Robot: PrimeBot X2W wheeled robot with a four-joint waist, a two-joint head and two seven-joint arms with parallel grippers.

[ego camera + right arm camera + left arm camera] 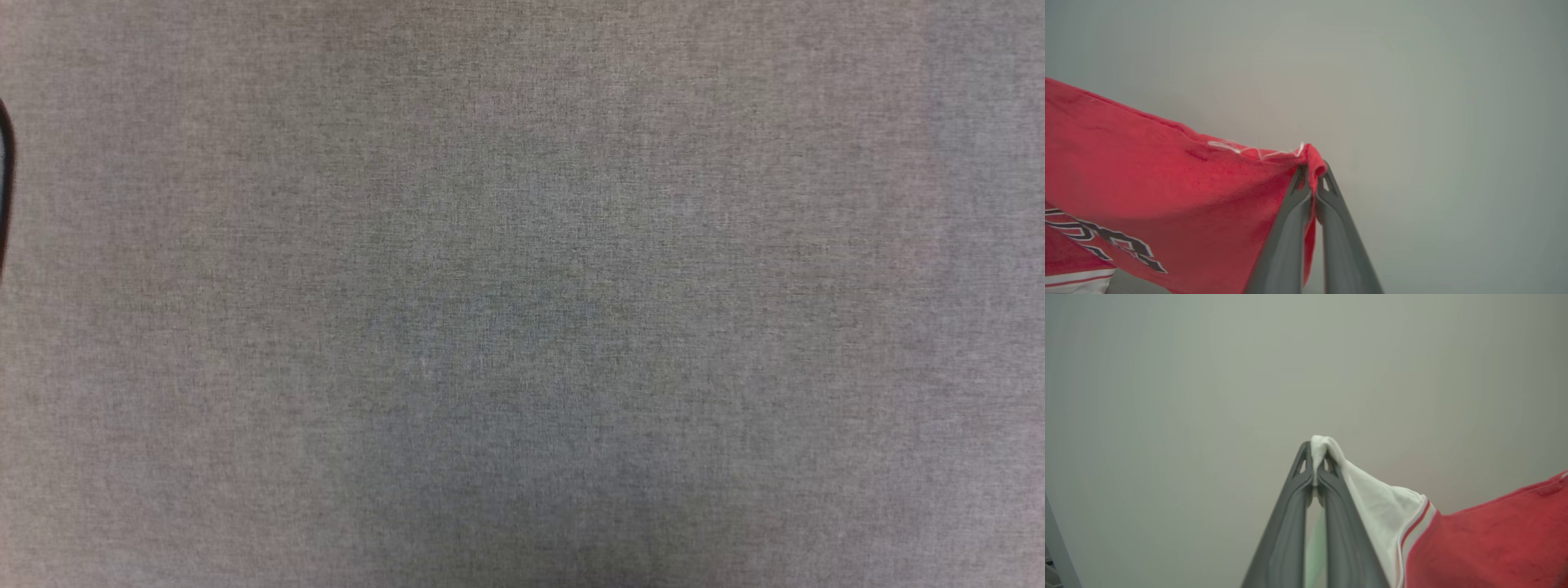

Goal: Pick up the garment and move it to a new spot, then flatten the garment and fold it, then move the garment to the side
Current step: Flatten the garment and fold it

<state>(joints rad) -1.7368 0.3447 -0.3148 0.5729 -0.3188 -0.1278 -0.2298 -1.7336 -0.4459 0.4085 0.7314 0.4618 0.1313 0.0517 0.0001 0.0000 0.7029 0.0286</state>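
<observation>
Left gripper [1316, 465] clamps garment [1486, 539]; soft.

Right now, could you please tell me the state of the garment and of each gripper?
garment, held up off the surface, pinched at two spots, draping loosely, not folded.
left gripper, shut on the garment's white sleeve.
right gripper, shut on the garment's red edge.
</observation>
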